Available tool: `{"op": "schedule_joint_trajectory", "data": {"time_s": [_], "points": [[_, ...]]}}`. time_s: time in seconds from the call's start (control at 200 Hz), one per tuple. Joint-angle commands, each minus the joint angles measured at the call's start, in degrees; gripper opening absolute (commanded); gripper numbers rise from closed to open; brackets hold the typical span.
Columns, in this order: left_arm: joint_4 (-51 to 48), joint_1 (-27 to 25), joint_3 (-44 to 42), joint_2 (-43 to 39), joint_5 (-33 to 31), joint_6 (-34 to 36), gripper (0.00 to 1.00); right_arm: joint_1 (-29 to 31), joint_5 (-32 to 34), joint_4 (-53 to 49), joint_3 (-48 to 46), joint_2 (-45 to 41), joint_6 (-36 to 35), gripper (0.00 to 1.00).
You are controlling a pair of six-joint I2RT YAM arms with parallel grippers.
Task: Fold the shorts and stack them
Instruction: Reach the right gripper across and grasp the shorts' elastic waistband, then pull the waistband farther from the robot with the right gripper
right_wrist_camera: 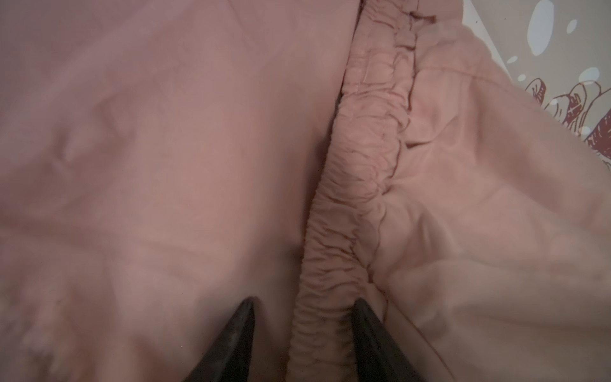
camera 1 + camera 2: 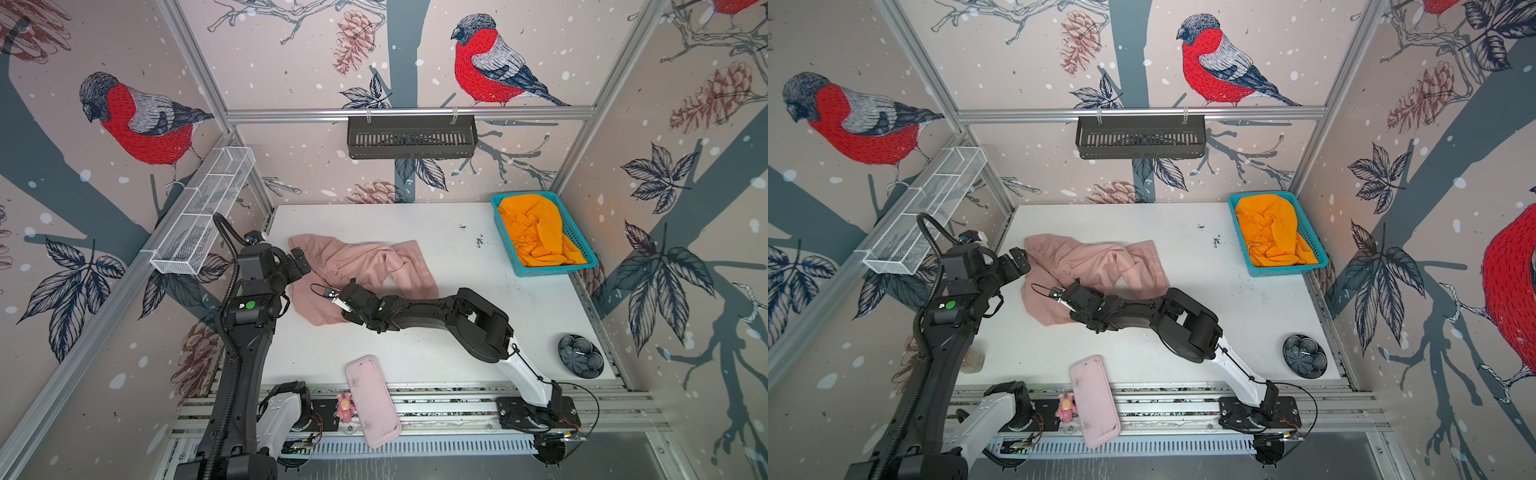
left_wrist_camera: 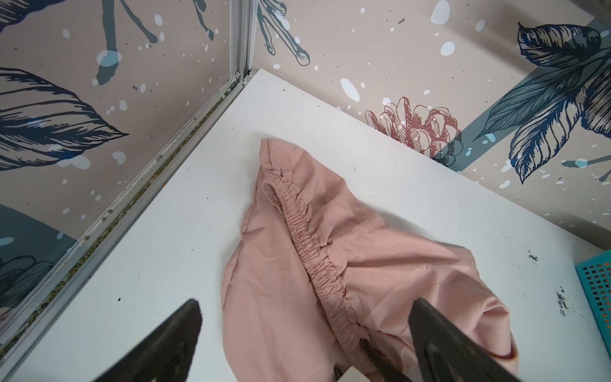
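The dusty pink shorts lie crumpled on the white table, left of centre. My right gripper reaches across and presses down on them. In the right wrist view its jaws stand apart astride the gathered elastic waistband, with a gap on one side. My left gripper hovers wide open over the shorts' left edge, holding nothing. The orange shorts sit bunched in the teal basket at the back right.
A pink oblong tray and a small pink toy rest at the front edge. A dark bowl stands at the front right. A black wall basket and a white wire rack hang above the table.
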Motion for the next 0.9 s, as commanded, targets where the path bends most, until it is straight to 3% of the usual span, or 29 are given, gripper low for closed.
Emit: {"op": "schedule_joint_trajectory", "data": {"time_s": [0.0,0.16,0.335,0.505,0.68,0.895], "points": [[0.2,0.5,-0.8,0.0,-0.4,0.8,0.98,-0.3,4.0,-0.2,1.2,1.5,-0.5,0.47],[0.2,0.7,-0.8,1.5,0.7,1.3,0.98,-1.5,4.7,-1.4,3.3,0.7,0.7,0.16],[0.4,0.7,0.7,2.5,2.5,2.3,0.98,-3.6,-0.7,-4.0,1.1,-6.4,3.8,0.05],[1.9,0.7,-0.3,2.4,6.4,3.1,0.98,-5.0,-7.4,-10.3,0.8,-11.8,6.1,0.03],[4.2,0.7,-2.7,2.0,8.9,2.4,0.98,-5.1,-6.8,-13.8,-1.2,-16.7,8.3,0.02],[9.6,0.7,-6.5,4.3,14.8,1.2,0.98,-11.8,-16.7,-16.5,-5.5,-27.9,16.0,0.02]]}}
